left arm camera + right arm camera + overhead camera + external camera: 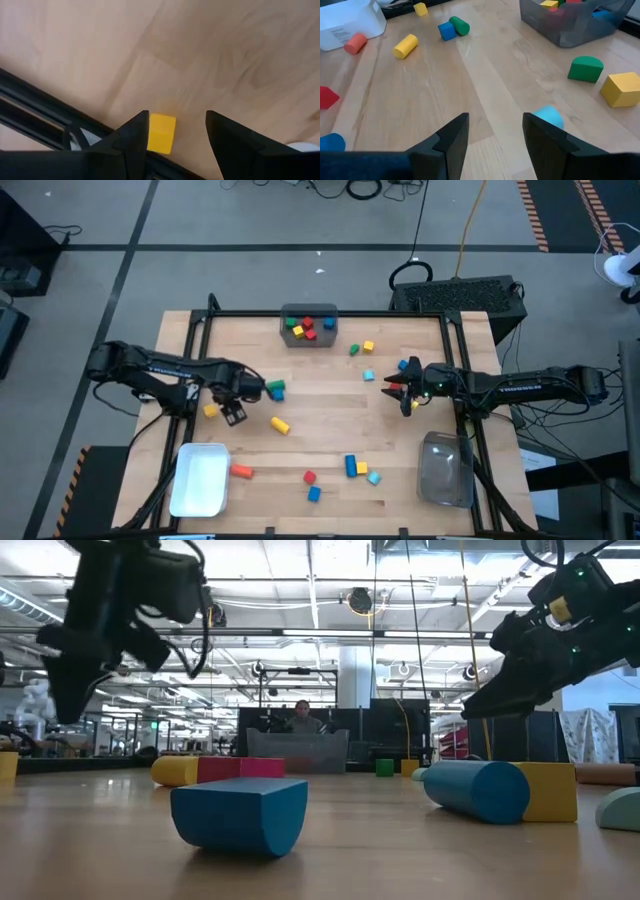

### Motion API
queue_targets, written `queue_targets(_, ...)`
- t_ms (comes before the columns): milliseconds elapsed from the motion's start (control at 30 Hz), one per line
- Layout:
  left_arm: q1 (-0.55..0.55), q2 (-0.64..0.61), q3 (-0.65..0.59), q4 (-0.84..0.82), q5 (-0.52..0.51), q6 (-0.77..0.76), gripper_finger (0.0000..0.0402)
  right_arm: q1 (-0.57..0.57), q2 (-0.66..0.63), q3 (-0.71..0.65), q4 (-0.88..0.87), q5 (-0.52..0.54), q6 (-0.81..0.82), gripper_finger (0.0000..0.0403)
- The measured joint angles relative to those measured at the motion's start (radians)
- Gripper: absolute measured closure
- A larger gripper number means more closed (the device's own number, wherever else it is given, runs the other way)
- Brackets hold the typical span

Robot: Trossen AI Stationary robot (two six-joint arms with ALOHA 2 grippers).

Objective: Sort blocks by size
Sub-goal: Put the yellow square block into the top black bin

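While the left gripper [175,135] hangs open above the table's left side, the yellow cube [161,132] lies on the wood under its 2 fingers, touching neither. The right gripper [405,392], also open and empty, is well apart.

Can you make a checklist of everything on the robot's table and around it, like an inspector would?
Surface: wooden table, dark frame along its edges.
Job's things: loose blocks scattered on the table; several already in the grey bin.
Clutter: white bin and clear bin at the near corners.
End effectors: left end effector open above a yellow cube; right end effector open, holding nothing.
Cables: yellow cable and dark cables on the floor.
Surroundings: dark box behind the table; a person far off.
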Motion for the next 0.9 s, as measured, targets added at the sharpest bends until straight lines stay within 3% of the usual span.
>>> queue_targets(433, -0.085, -0.002, -0.120, 0.006, 0.038, -0.024, 0.0204, 0.000, 0.000, 0.000, 0.002, 0.000, 0.006, 0.0227)
queue_targets(900, -0.092, -0.002, -0.125, 0.017, 0.038, -0.019, 0.0204, 0.000, 0.000, 0.000, 0.002, 0.000, 0.017, 0.0227)
